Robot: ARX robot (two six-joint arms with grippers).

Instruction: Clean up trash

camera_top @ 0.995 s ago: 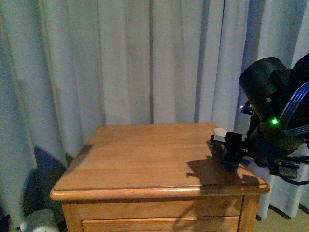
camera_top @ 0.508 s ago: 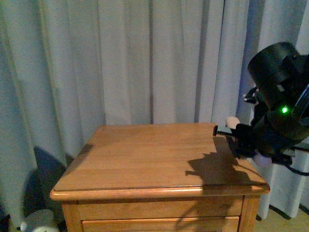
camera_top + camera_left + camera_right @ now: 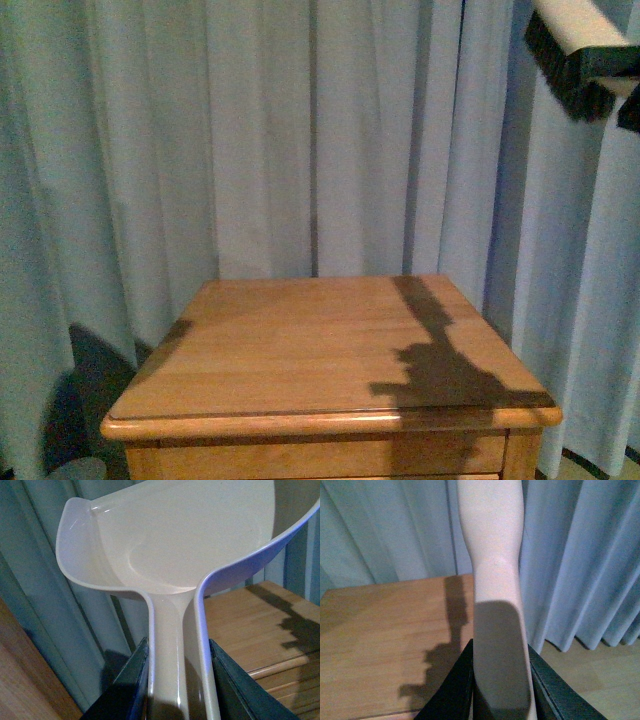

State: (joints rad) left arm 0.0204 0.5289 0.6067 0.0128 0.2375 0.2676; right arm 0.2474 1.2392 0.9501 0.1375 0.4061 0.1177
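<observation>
Left hand (image 3: 177, 682) is clamping beige plastic dustpan (image 3: 175, 545) by its handle; right hand (image 3: 500, 685) is gripping pale black-bristled brush (image 3: 578, 45), well clear of wooden counter (image 3: 290, 350).

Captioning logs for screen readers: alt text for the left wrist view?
A beige dustpan fills most of the view, its handle clamped between the dark fingers of the left arm, and its pan looks empty. Behind it are a wooden tabletop crossed by a shadow and pale curtains.
</observation>
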